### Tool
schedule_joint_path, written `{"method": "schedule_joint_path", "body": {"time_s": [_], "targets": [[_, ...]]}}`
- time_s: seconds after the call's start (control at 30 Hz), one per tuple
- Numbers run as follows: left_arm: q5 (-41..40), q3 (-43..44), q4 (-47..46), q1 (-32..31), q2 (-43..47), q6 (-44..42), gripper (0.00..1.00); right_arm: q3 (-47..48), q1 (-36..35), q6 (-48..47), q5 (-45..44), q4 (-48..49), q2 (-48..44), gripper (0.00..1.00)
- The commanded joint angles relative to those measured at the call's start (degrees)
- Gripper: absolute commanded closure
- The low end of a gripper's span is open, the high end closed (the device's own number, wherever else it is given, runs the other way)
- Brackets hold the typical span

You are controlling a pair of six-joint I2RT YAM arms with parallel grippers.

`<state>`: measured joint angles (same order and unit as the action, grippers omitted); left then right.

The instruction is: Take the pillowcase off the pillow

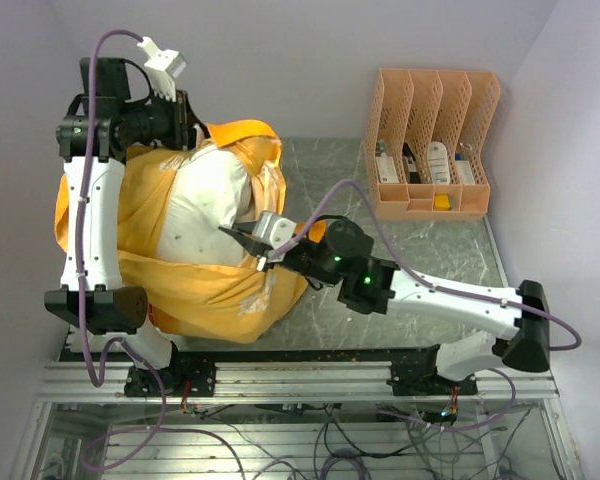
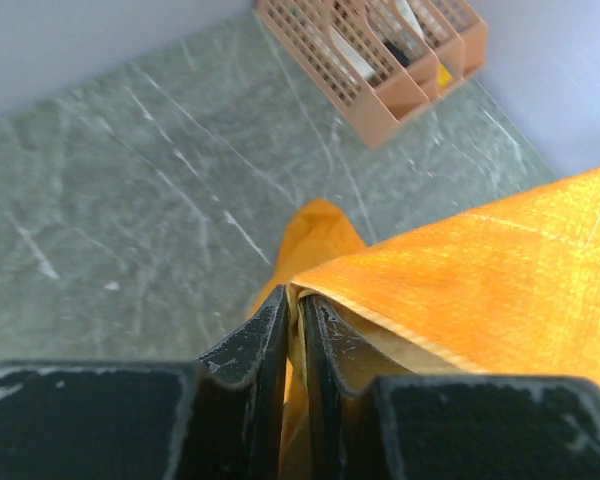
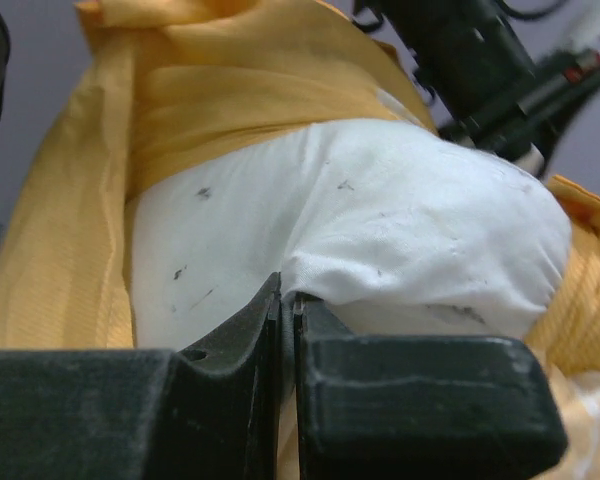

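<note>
The orange-yellow pillowcase [image 1: 215,290] lies bunched round the off-white speckled pillow [image 1: 205,205] at the table's left. My left gripper [image 1: 195,128] is at the far end, shut on the pillowcase's hem [image 2: 460,290], which runs between its fingers [image 2: 242,350]. My right gripper [image 1: 238,238] reaches in from the right and is shut on a pinch of the pillow's white fabric [image 3: 380,220]. The pillowcase [image 3: 230,90] is pulled back above and around the bare pillow. No printed face shows.
A peach plastic file organizer [image 1: 430,140] with papers stands at the back right, also in the left wrist view [image 2: 380,50]. Grey marble tabletop [image 1: 400,250] lies between. The left arm [image 1: 90,220] stretches along the pillow's left side.
</note>
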<state>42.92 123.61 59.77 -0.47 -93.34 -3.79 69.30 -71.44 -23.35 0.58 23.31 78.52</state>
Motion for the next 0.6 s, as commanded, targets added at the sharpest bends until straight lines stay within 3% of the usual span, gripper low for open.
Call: {"method": "schedule_joint_path", "body": {"time_s": [0.0,0.13,0.3,0.47,0.5,0.57], "targets": [[4.11,-6.22,-3.58,-4.92,1.19,5.12,0.8,5.74,-2.33,0.64,6.77,2.77,4.07,1.0],[2.36,-11.71,-6.6,-7.87,3.43,6.52,0.87,9.44,-3.04,0.62,8.42,1.67,6.84,1.0],[1.0,-12.33,-5.1,-8.06,2.36,5.24,0.89,11.56,-3.6,-0.52,8.45,-0.04,7.24,1.0],[-16.75,-6.29,-4.44,-5.13,1.4,1.6,0.93,4.05,-1.7,-0.41,3.94,6.13,-3.23,1.0],[-19.92,-3.95,-4.63,-3.31,0.64,1.69,0.9,2.54,-0.9,-0.19,2.88,7.1,-5.26,1.0],[-26.27,2.45,-4.21,-0.65,-1.25,1.12,0.71,-0.33,1.46,0.64,-0.49,9.98,-9.02,1.0]]}}
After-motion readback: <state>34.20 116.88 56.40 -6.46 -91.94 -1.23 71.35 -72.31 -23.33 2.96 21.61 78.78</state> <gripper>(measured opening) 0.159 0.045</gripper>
